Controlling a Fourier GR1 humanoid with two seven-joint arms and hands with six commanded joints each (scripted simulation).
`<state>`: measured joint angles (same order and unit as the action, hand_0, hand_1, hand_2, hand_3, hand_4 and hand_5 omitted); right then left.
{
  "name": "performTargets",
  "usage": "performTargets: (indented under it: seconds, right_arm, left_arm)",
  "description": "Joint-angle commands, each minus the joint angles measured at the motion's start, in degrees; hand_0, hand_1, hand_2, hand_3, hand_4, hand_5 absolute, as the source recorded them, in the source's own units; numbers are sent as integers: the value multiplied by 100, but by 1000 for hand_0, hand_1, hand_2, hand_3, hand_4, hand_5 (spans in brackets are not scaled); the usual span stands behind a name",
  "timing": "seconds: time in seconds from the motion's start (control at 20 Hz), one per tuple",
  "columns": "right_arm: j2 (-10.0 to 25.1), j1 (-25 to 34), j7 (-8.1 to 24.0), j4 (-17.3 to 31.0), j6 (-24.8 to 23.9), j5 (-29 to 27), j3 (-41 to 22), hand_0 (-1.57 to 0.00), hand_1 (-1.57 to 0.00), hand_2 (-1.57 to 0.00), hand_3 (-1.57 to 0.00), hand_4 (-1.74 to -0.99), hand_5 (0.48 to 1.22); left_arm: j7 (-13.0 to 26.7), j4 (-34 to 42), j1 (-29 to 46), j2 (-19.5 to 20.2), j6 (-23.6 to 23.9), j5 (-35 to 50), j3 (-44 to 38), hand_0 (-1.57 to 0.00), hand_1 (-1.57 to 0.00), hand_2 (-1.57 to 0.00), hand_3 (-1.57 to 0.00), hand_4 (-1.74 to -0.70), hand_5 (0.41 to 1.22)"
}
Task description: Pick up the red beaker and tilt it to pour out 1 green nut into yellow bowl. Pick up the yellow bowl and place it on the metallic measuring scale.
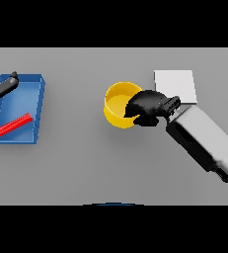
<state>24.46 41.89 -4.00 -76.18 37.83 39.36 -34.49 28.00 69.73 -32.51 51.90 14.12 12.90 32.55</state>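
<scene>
The yellow bowl is at the table's middle, a little right of centre. My right hand is at its right rim, with curled fingers over the edge and the thumb low on the outer wall. The hand hides the bowl's right side, and I see no green nut inside. The pale metallic scale lies flat just behind and to the right of that hand. The red beaker lies on its side in the blue tray at far left. My left hand hovers over the tray's back left corner, fingers straight, holding nothing.
The blue tray has raised walls and reaches the table's left edge. My right forearm runs diagonally from the lower right up to the bowl. Bare grey table stretches between the tray and the bowl and along the front.
</scene>
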Motion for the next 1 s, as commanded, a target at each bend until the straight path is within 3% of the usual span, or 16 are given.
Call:
performTargets:
  seconds: [0.0,0.2,0.35,0.5,0.75,0.85,0.95]
  right_arm:
    - [21,24,140,-73,60,-23,42,-1561,-1561,-1538,-1335,-1726,1219]
    - [216,-9,415,-342,193,-177,264,-1567,-1567,-1557,-1248,-1720,1219]
    - [509,68,250,-462,173,-221,384,-1569,-1569,-1564,-1238,-1719,1220]
    - [633,322,203,-133,-53,-119,479,-1570,-1570,-1567,-1325,-1720,1221]
    - [936,473,33,612,-501,-75,709,-1571,-1571,-1570,-1226,-1720,1221]
    - [917,521,91,955,-630,-110,789,-1571,-1571,-1570,-1211,-1720,1221]
    - [962,547,-55,1380,-849,-68,816,-1571,-1571,-1571,-1193,-1720,1221]
  left_arm:
    - [15,18,-12,31,-50,23,-8,1,1,1,1,-799,720]
    - [-28,11,12,21,-15,72,-60,1,1,1,1,-808,723]
    - [-27,10,-65,41,-14,-20,-28,1,1,1,1,-800,723]
    - [-37,16,-76,64,-56,44,-75,1,1,1,1,-811,741]
    - [215,242,17,172,10,2,-21,1,1,1,1,-806,739]
    - [362,279,-46,153,-2,17,-10,1,1,1,1,-818,750]
    - [437,336,-29,179,22,32,-21,1,1,1,1,-828,765]
